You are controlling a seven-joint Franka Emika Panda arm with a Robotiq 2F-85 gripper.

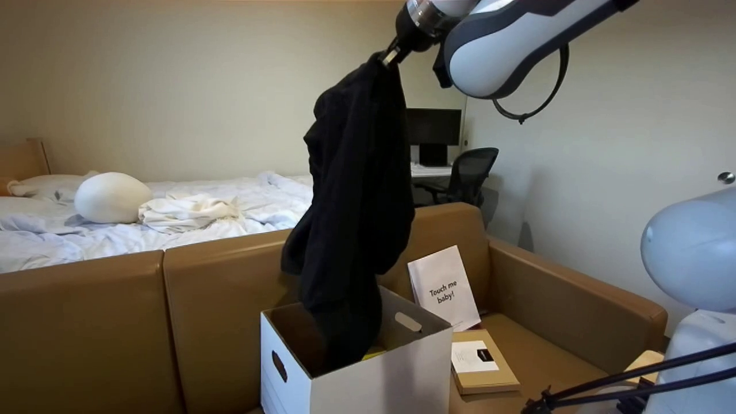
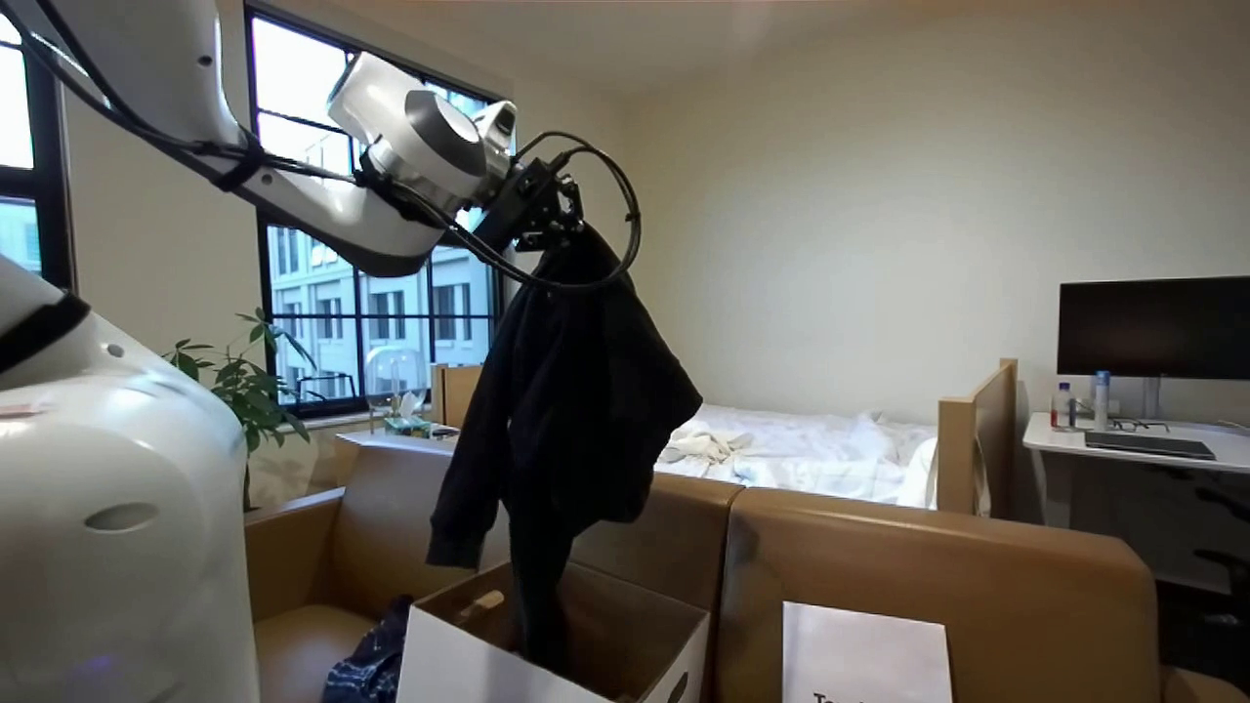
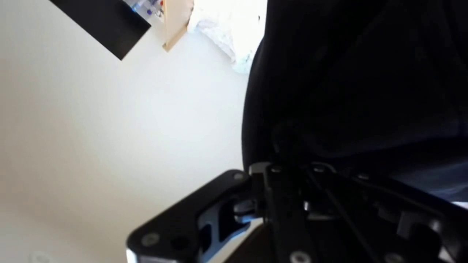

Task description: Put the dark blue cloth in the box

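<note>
One long brown sofa [image 1: 224, 310], leather-like and smooth, with padded cushions and straight seams, is where stray fabric could land if the drop goes wide. The dark blue cloth [image 1: 356, 190] — nearly black, soft, thick and matt, in long hanging folds — dangles above the box [image 1: 368, 391], its lowest end inside the opening. Most of its bulk is above the rim, so an early release might let it slump outward and drape over a wall instead of dropping in. In an exterior view, a sleeve-like flap [image 2: 456, 532] hangs to one side, near the rim; whether it is over the opening is hard to tell, and it looks likeliest to catch outside. The box is a square-cornered cardboard carton, white outside, brown within, with thin, stiff-looking walls; dragging the heavy-looking folds across an edge could tug or tip it. The gripper [image 1: 390, 57], black with metal-looking parts, is closed, pinching the cloth at its topmost point. That hold takes in only a small gathered bit, so the fabric could slip free too soon. Smallest is an oval handle slot [image 1: 279, 366] in the box's side, where a fold could snag.
</note>
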